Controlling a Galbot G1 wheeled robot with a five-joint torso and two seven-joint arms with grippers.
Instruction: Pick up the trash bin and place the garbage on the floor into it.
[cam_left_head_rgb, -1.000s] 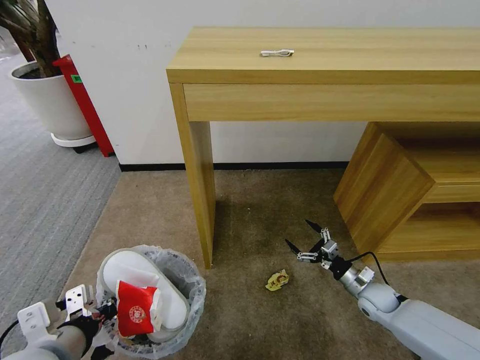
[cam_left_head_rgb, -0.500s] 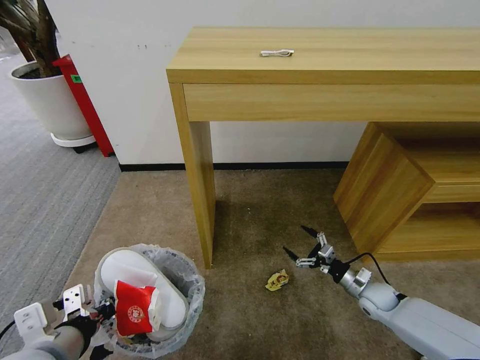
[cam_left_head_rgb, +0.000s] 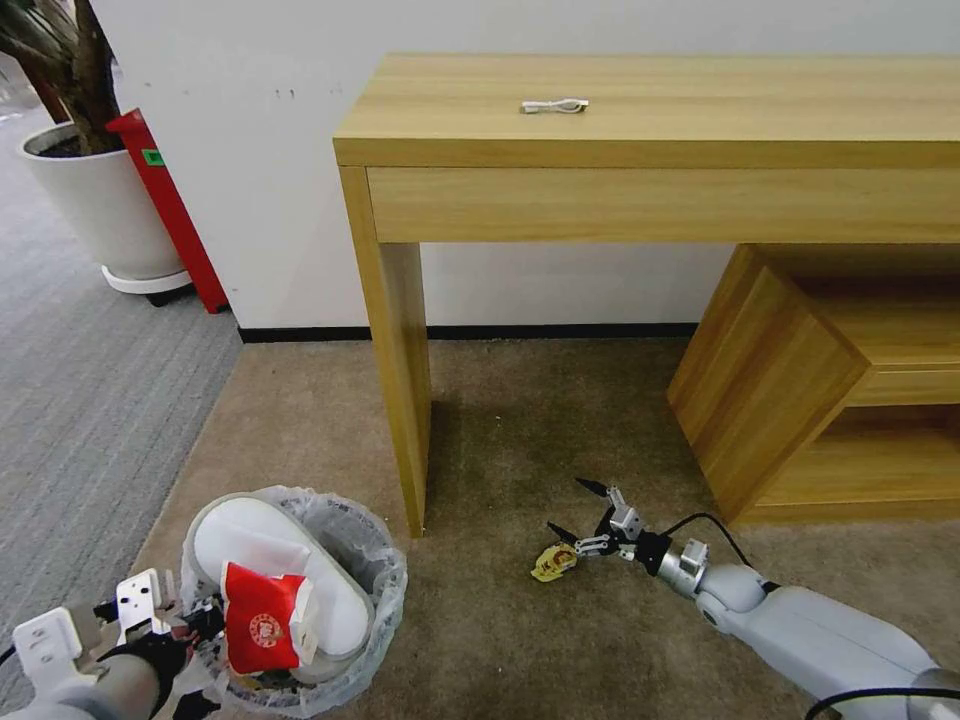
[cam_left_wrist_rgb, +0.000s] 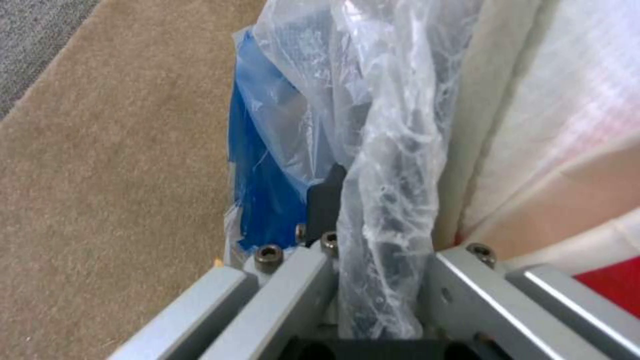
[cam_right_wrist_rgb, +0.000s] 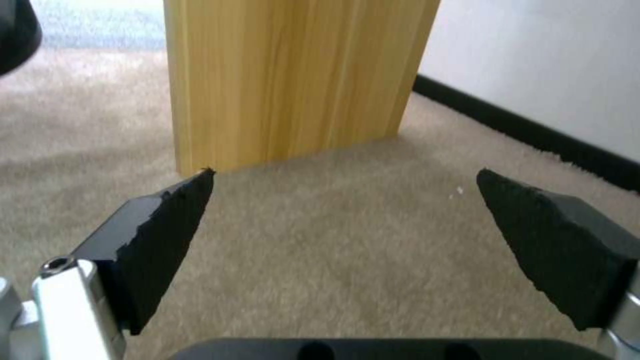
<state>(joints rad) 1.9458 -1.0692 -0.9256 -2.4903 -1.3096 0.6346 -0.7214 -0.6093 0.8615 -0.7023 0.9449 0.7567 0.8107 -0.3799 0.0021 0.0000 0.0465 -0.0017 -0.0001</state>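
Jaws of the right gripper (cam_left_head_rgb: 578, 512) spread wide, low over the carpet (cam_left_head_rgb: 300, 420) at lower centre of the head view, tips just beside a small crumpled yellow wrapper (cam_left_head_rgb: 554, 562); touching or not, cannot tell. In the right wrist view, both black wedge pads (cam_right_wrist_rgb: 167, 220) apart with bare carpet between them, desk leg (cam_right_wrist_rgb: 293, 75) beyond.

Left gripper (cam_left_wrist_rgb: 373, 280) at lower left of the head view, clamped on the rim of the trash bin (cam_left_head_rgb: 300, 590), crinkled liner bag (cam_left_wrist_rgb: 393, 165) pinched between the fingers; blue side of the bin visible in the left wrist view.

Bin at lower left, already holding a white slipper (cam_left_head_rgb: 270, 560) and a red packet (cam_left_head_rgb: 258, 630).

Handling, as judgement: wrapper looks like thin foil or paper, very light, soft, easily crushed, no harm if squeezed. Best hold probably across the raised crumpled middle, tips pressed slightly into the pile to get under it. Flat edges likely to slip out. Bin light; liner slippery, so the rim hold could creep.

Writing: round white emblem on the red packet, characters not legible. Red and yellow print on the wrapper, unreadable.
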